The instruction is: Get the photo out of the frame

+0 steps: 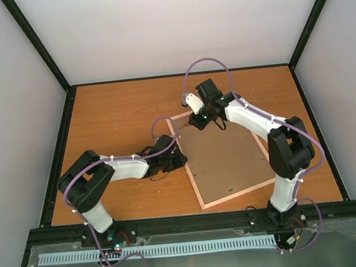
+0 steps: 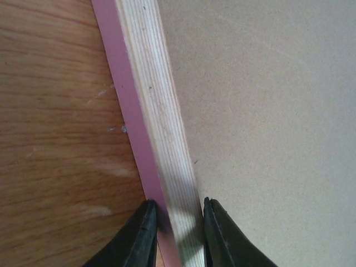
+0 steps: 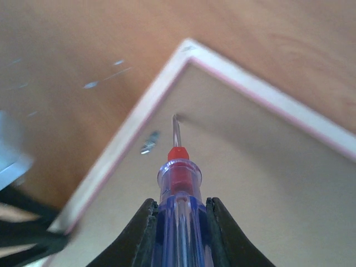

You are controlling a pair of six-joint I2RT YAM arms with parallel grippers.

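The left gripper (image 2: 178, 204) pinches the pale wood rim of the pink-edged rectangular picture frame (image 1: 227, 160). The frame lies face down, brown hardboard back up, on the orange wooden table (image 1: 115, 114). The right gripper (image 3: 179, 201) is clamped on a clear blue-handled screwdriver (image 3: 178, 178), its tip near the back's far corner.

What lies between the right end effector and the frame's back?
A screwdriver: the right end effector grips its clear blue handle, and its metal tip reaches the back of the frame near a corner. The right wrist view shows it.
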